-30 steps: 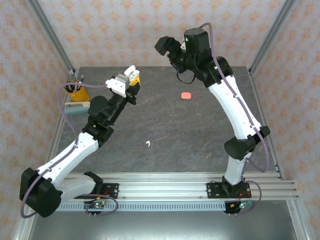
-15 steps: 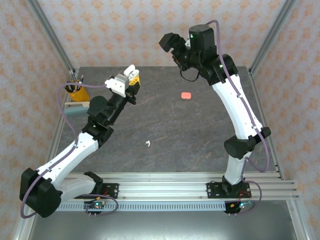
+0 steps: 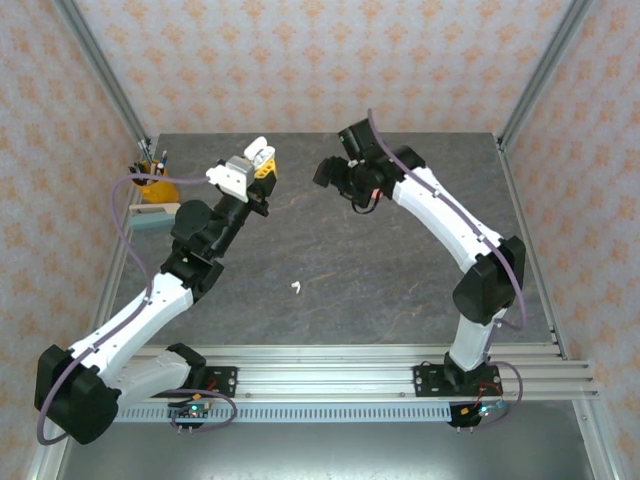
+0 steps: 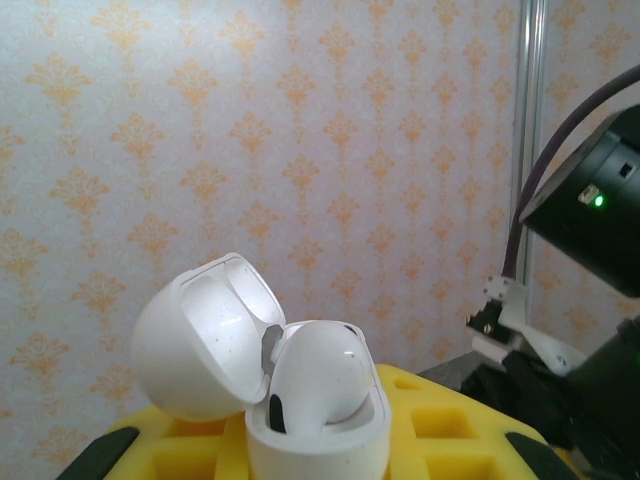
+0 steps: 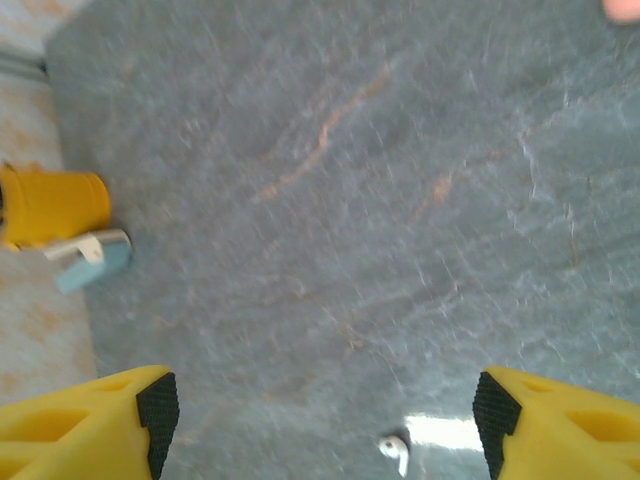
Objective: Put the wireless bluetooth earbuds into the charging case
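My left gripper (image 3: pixel 256 166) holds the white charging case (image 3: pixel 260 151) up in the air at the back left. In the left wrist view the charging case (image 4: pixel 318 440) sits between the yellow fingers (image 4: pixel 445 420) with its lid (image 4: pixel 200 340) hinged open to the left. One white earbud (image 4: pixel 318 375) is seated in it. A second white earbud (image 3: pixel 296 287) lies loose on the grey table (image 3: pixel 400 280) near the middle. My right gripper (image 3: pixel 330 172) hovers over the table, open and empty. Its wrist view has the loose earbud (image 5: pixel 396 449) low between the fingers (image 5: pixel 100 420).
A yellow cup (image 3: pixel 152 186) with pens stands at the left edge, with a pale blue object (image 3: pixel 152 219) beside it; both show in the right wrist view, cup (image 5: pixel 50 205) and blue object (image 5: pixel 92 262). A salmon-pink edge (image 5: pixel 626 8) shows at the top right corner there.
The right arm has swung down and to the left from high at the back, and now covers the spot where a pink object lay. Its jaws have narrowed slightly. The left arm barely moved.
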